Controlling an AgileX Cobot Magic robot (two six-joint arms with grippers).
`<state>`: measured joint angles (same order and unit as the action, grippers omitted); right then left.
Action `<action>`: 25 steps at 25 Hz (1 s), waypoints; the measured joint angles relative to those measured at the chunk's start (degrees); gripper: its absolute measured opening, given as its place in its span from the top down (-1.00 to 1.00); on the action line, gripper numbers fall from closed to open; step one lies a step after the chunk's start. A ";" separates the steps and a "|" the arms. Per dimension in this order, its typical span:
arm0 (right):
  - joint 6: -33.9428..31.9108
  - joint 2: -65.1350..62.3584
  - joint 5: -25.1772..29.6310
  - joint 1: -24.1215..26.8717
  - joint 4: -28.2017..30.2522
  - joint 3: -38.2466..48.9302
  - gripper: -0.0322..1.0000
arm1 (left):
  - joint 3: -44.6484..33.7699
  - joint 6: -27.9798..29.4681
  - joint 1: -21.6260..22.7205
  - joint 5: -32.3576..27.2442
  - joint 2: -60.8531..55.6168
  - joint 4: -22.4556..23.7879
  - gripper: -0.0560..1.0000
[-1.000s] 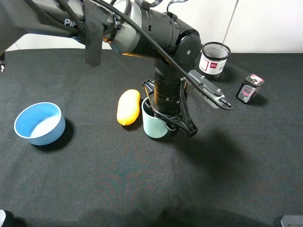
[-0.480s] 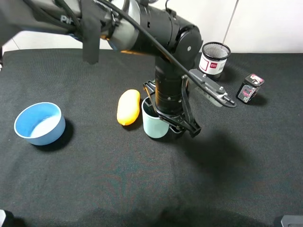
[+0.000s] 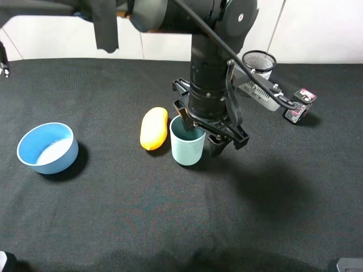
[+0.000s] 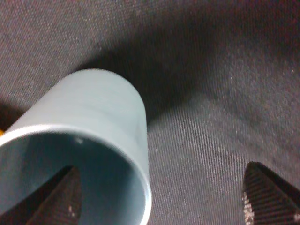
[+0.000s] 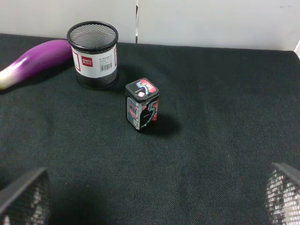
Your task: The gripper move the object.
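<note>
1. Exterior high: the left gripper hung straight down over the object, a pale teal cup standing upright near the middle of the table. An orange fruit lay just beside the cup on its left. The jaws stood apart. One finger seemed to dip inside the rim and the other hung outside on the cup's right, so I judged nothing was gripped yet. The blue bowl sat well apart on the left. The mesh pot and small box were far right.

2. Left wrist: this backed that up. One fingertip was inside the cup's mouth and the other fingertip was over bare cloth, w/ a wide gap to the wall. To pinch well, prob. sink lower first so the pads catch the wall, not just the rim, then close slowly. The light cup could tip or slide toward the fruit. Keep the wrist vertical on the lift.

3. Right wrist: the right gripper was wide open and empty, away on the right. It saw the mesh pot, the box and a purple aubergine — no cup. Any carry path rightward should prob. keep clear of these.
</note>
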<state>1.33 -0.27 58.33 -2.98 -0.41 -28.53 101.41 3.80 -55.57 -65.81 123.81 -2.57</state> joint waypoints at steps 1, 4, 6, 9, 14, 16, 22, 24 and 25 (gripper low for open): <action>0.00 0.00 0.00 0.00 0.00 0.00 -0.41 | 0.68 0.00 0.00 -1.13 0.00 0.00 -0.55; 0.00 0.00 0.00 0.00 0.00 0.00 -0.41 | 3.00 -0.12 0.00 -1.65 0.00 -0.08 -0.56; 0.00 0.00 0.00 0.00 0.00 0.00 -0.41 | 4.27 -0.42 0.00 -1.65 -0.41 -0.08 -0.56; 0.00 0.00 0.00 0.00 0.00 0.00 -0.41 | 4.63 -0.67 0.00 -1.65 -2.05 -0.14 -0.56; 0.00 0.00 0.00 0.00 0.00 0.00 -0.41 | 4.77 -0.87 -0.06 -1.70 -6.16 0.21 -0.56; 0.00 0.00 0.00 0.00 0.00 0.00 -0.41 | 4.77 -0.92 -0.06 -1.70 -7.47 0.69 -0.57; 0.00 0.00 0.00 0.00 0.00 0.00 -0.41 | 3.98 -1.10 -0.06 -1.75 -11.16 2.57 -0.74; 0.00 0.00 0.00 0.00 0.00 0.00 -0.41 | 2.88 -1.10 -0.06 -1.75 -12.58 2.57 -0.77; 0.00 0.00 0.00 0.00 0.00 0.00 -0.41 | 2.14 -1.10 -0.06 -1.75 -13.34 2.57 -0.77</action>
<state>1.33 -0.27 58.33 -2.98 -0.41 -28.53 103.55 2.70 -55.63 -67.56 110.46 0.00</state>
